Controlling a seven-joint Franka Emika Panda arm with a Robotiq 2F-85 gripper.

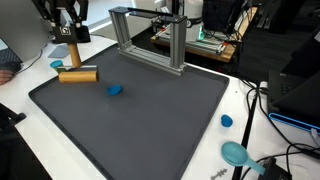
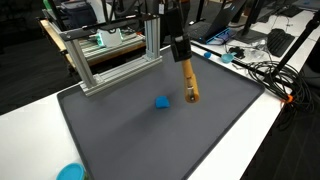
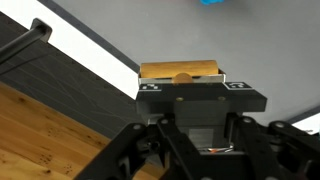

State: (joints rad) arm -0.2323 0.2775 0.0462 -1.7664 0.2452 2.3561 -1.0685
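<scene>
We see the gripper (image 1: 68, 30) closed on a small wooden roller (image 1: 78, 75), a smooth, tan cylinder with a metal bracket and a handle, grasped by the handle. In the exterior view where it sits at the upper left of the frame, the cylinder lies level and sideways. It hangs well above the mat.

The mat (image 1: 140, 130) is dark grey, matte and rectangular with rounded corners, and it lies on a white table (image 1: 245, 100). A small blue block (image 1: 114, 89), soft-edged, sits on the mat near the cylinder but apart from it. An aluminium frame (image 1: 150, 35) of square, grooved bars stands along the mat's far edge.

In that same view, a round blue cap (image 1: 227, 121) and a teal scoop-shaped piece (image 1: 236, 152) show at the lower right, off the mat.

In an exterior view taken from elsewhere, the cylinder (image 2: 189, 85) runs lengthwise towards us from under the gripper (image 2: 183, 64).

Only the wrist view shows the grip closely. The black fingers (image 3: 150, 92) clamp the wood (image 3: 180, 70) from both sides, and a wood-grain floor (image 3: 40, 130) fills the lower left.
</scene>
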